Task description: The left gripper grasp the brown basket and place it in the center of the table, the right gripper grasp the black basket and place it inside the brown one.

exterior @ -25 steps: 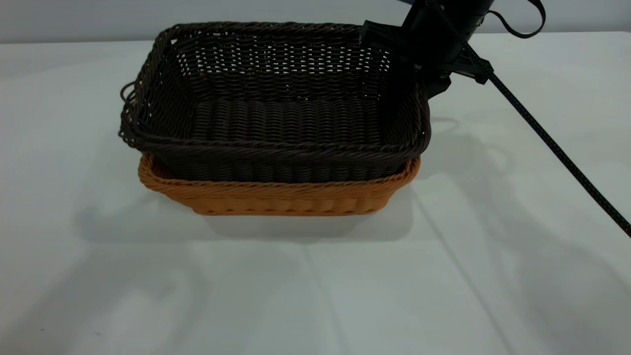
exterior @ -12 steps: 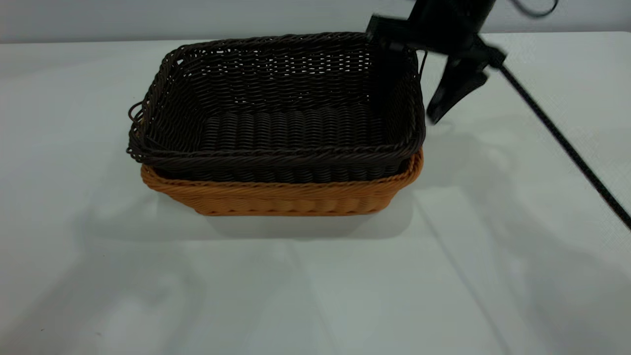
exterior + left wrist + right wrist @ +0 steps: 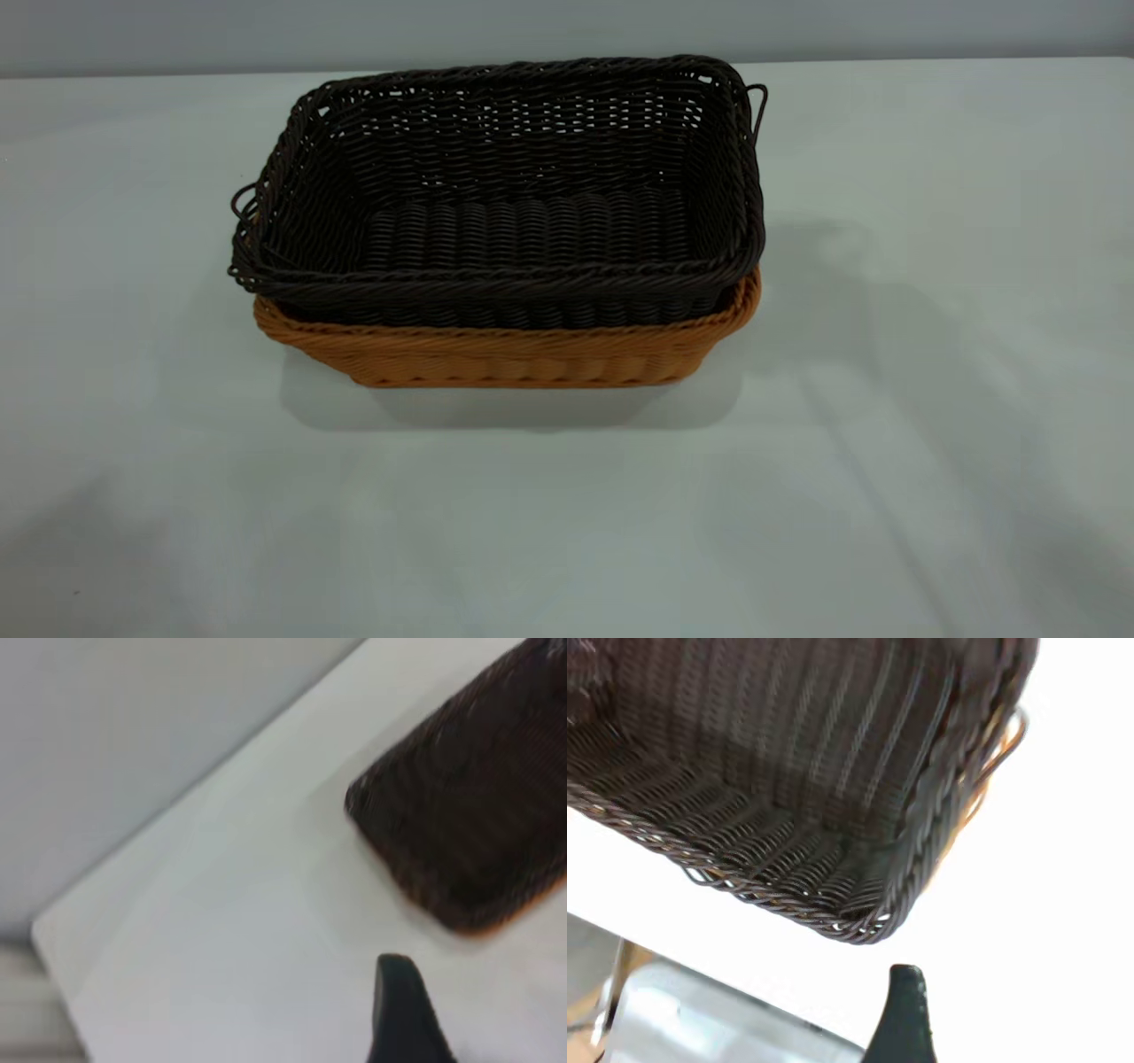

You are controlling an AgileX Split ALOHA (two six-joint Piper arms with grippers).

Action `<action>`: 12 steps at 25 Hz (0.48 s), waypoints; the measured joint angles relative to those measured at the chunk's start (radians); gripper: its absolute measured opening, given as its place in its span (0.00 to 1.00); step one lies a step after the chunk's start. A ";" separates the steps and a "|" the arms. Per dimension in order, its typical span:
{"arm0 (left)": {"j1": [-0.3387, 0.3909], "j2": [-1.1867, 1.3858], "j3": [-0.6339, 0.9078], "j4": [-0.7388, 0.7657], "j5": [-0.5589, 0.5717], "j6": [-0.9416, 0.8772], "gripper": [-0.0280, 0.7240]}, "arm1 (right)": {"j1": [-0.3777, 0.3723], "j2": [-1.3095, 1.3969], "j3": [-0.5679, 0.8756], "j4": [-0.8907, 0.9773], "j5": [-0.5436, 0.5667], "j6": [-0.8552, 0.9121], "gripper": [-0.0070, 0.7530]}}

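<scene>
In the exterior view you have the black basket nested inside the brown basket near the middle of the white tabletop; neither arm shows here, so the task looks finished, and all you need next is to keep both arms clear. A plain grey wall runs behind.

In the left wrist view, the left gripper shows one fingertip, well apart from the baskets; you cannot tell its opening.

In the right wrist view, the right gripper hangs near the black basket's corner, holding nothing; its spread is unclear.
</scene>
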 joint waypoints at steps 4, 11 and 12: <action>0.000 -0.086 -0.002 0.092 0.028 -0.130 0.56 | 0.000 -0.168 0.000 -0.007 0.015 0.022 0.75; 0.000 -0.271 0.053 0.129 0.029 -0.256 0.56 | 0.000 -0.466 0.187 -0.006 0.023 0.037 0.75; 0.000 -0.293 0.077 0.124 0.029 -0.265 0.56 | 0.000 -0.515 0.232 -0.006 0.023 0.034 0.75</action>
